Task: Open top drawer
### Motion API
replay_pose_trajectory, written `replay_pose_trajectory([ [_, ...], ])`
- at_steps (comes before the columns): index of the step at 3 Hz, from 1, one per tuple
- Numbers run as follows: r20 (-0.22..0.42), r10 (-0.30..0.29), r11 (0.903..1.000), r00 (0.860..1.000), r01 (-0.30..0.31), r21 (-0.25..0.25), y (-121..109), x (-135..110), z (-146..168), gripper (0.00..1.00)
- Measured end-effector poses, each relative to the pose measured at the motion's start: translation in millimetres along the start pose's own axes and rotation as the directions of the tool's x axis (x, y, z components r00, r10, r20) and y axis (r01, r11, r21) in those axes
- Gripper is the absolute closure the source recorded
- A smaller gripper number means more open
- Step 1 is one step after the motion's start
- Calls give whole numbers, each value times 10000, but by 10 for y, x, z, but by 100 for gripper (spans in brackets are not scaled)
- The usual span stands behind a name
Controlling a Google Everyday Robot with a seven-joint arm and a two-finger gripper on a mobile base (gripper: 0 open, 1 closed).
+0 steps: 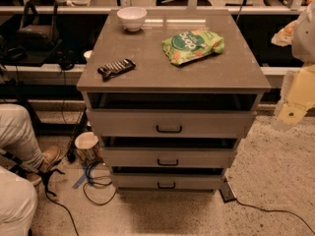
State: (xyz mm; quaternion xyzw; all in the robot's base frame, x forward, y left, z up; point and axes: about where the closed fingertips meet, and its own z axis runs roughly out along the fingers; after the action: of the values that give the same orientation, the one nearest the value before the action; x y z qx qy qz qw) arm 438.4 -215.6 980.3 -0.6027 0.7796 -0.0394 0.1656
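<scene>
The grey cabinet (172, 58) stands in the middle of the camera view with three grey drawers stacked in its front. The top drawer (123, 123) has the widest front panel and a small black centre handle (169, 129). A dark gap shows between its front panel and the cabinet top. My gripper (294, 107) is a pale blurred shape at the right edge, higher than the cabinet top. It is to the right of the cabinet and well apart from the handle, touching nothing.
A white bowl (131, 17), a green snack bag (193, 45) and a dark snack bar (116, 68) lie on the cabinet top. A seated person's legs (17, 146) are at the left. A cup (87, 145) and cables (96, 183) lie on the floor by the cabinet's left foot.
</scene>
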Motion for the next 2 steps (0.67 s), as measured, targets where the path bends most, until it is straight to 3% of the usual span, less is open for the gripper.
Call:
replay_pose_trajectory([
  [1, 4, -1, 10000, 10000, 1, -4, 1, 0, 1, 0],
  [2, 464, -161, 9982, 9988, 187, -561, 94, -28, 185, 0],
])
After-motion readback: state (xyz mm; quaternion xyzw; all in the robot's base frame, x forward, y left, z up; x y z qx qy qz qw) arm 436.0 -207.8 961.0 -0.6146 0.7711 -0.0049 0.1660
